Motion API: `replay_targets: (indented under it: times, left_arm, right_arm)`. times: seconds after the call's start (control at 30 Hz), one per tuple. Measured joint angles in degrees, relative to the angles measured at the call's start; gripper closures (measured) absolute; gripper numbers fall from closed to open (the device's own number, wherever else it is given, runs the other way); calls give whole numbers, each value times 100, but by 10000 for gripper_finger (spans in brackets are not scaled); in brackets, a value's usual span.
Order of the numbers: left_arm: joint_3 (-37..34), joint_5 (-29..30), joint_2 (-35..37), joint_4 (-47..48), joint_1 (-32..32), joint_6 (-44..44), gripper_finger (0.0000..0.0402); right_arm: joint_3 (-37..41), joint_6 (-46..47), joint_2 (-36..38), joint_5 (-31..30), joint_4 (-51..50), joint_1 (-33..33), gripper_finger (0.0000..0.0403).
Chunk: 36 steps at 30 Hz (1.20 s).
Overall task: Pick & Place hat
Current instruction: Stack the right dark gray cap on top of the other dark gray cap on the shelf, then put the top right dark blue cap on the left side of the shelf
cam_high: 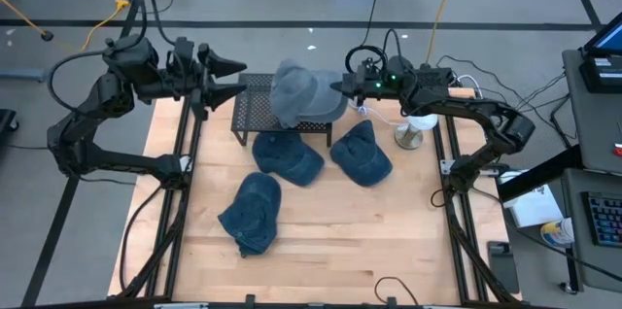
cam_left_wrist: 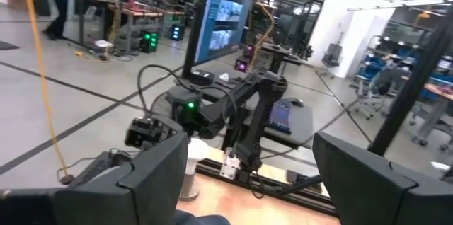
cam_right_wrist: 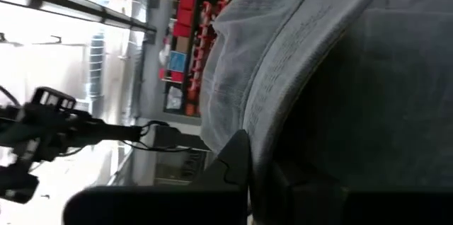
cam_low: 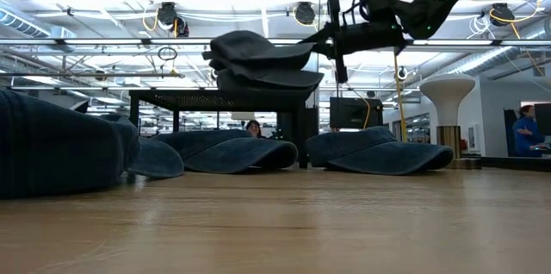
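We see the right tool (cam_high: 346,85) reaching in from the right side of the counter (cam_high: 389,231), clamped on the brim of a grey hat (cam_high: 304,92); from table height the hat (cam_low: 263,60) rests on another hat on the black mesh rack (cam_high: 255,107), with no gap beneath, with the tool (cam_low: 337,40) gripping it from the side; the right wrist camera shows the hat's fabric (cam_right_wrist: 340,76) filling most of the view, pinched between the dark fingers (cam_right_wrist: 237,161). The left tool (cam_high: 228,81) sits at the rack's left end, its two fingers spread wide apart and holding nothing; its own camera shows both fingers (cam_left_wrist: 152,172) well separated with only the room and the right arm (cam_left_wrist: 248,112) between them. On the counter in front of the rack lie three dark blue hats: one (cam_high: 288,156) just below the rack, one (cam_high: 362,153) to its right, and one (cam_high: 252,214) nearer the front edge, apart from the other two. A white stand (cam_high: 412,132) rests on the counter beside the right arm. A person (cam_low: 527,132) shows in the room beyond.
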<state>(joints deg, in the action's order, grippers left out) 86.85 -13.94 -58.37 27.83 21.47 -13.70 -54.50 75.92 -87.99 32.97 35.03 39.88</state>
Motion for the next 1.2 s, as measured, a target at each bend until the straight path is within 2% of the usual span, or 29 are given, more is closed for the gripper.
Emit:
replay_targets:
  times: [0.2,0.5,0.63,0.8,1.0,1.2]
  left_arm:
    - [0,122,-1,-33,-2,34,92]
    - [0,197,-11,-23,0,-55,92]
    - [0,195,-11,-11,0,-169,92]
    - [0,195,-11,-9,0,-180,92]
    - [0,224,-11,60,0,-199,92]
    - [0,354,-11,352,0,-506,92]
  right_arm:
    - [0,-295,0,-13,-72,24,387]
    - [0,-266,70,-327,-766,72,262]
    - [-9,-393,274,-718,-1327,99,227]
    - [0,-916,671,-1369,-2050,109,217]
    - [2,-1747,1404,-2473,-3042,94,225]
    - [2,-2959,2239,-2538,-3828,-242,229]
